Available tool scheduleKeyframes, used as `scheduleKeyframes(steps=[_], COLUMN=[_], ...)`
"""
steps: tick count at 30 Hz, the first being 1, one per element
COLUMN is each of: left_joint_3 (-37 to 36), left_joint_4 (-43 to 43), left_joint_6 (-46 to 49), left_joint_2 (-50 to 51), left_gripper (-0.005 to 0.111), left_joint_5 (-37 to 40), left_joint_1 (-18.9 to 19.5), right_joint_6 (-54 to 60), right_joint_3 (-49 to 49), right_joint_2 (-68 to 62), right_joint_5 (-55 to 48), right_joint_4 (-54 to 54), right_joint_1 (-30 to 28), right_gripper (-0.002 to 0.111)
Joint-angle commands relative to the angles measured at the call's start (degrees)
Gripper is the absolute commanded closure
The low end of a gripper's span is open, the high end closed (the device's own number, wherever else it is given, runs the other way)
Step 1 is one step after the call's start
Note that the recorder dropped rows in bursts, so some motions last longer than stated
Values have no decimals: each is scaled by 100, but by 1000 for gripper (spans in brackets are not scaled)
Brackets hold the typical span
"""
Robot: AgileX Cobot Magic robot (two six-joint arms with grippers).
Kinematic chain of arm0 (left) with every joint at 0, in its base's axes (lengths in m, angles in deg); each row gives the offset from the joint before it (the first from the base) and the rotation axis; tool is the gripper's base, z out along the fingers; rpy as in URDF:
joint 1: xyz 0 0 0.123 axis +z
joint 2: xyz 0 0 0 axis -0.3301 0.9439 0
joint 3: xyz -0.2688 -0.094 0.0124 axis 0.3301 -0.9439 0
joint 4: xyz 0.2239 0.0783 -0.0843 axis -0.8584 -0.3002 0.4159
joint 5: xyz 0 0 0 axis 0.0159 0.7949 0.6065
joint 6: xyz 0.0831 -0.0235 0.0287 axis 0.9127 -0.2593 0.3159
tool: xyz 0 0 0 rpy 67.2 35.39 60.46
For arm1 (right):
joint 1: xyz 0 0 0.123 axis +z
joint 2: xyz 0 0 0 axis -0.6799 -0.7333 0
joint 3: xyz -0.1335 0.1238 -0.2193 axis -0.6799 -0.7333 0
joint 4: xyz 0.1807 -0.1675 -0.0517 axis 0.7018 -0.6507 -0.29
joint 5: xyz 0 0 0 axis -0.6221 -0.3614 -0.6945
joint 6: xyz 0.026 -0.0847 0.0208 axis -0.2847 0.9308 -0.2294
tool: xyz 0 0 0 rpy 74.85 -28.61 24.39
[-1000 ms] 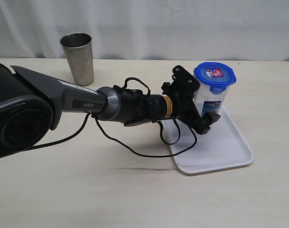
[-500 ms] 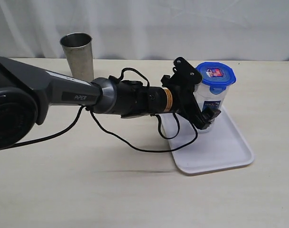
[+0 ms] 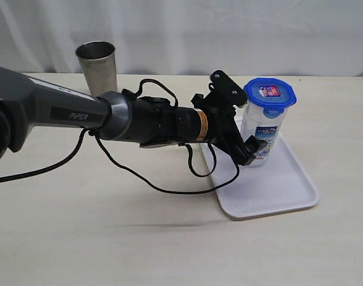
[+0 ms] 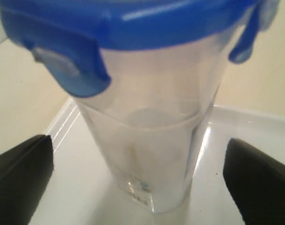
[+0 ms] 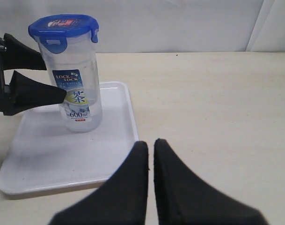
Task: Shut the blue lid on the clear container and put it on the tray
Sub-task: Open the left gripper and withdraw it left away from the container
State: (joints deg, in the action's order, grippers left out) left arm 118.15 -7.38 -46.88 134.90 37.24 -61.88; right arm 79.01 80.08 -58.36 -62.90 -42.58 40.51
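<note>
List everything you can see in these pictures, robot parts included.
clear container: one, transparent with a blue-green label, upright on the tray
blue lid: one, bright blue, on top of the container
tray: one, white, on the table
steel cup: one, grey, upright at the table's back
table: one, beige
curtain: one, white, behind the table
left arm: one, dark grey, reaching toward the container
left tool: one, black, open, a finger on each side of the container
right tool: one, black, shut, beside the tray
</note>
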Motion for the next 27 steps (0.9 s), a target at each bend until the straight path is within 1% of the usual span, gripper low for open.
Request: scheduleKeyframes(steps=[1,3,4,6,11,16,18,21,27], left_joint_3=[-216,-320,-367,-467,-653,-795,-893,-1158,-1746], left_joint_4=[14,32,34,68,81,93,93,93,93], left_joint_6=[6,-8,-8,-36,-62,-253,-360,-360,-360], left_joint_2=[-353,-499,-579,-725,-1114,-1506,-1679,-2014,-2846], left_gripper=[15,16,18,27,59,82,91,106,107], left_joint_5=[64,180,281,482,1145,1771,1908,1866,1715], left_joint_1=[4,4,4,4,4,-7,-7,-7,-7], right_joint_6=[-6,-6,-6,-6,-6,-6,-6,-6,-6], right_joint_3=[-13,-13,-13,-13,-13,-13,-13,-13,-13], right_joint_2=[26,26,26,26,26,26,26,26,26], right_joint_5=[71,71,71,71,71,71,71,71,71], right_joint_4=[25,25,25,25,25,25,25,25,25], right_joint_1=[-23,-23,-23,-23,-23,-23,-23,-23,-23], right_gripper=[104,104,104,104,104,104,104,104,104])
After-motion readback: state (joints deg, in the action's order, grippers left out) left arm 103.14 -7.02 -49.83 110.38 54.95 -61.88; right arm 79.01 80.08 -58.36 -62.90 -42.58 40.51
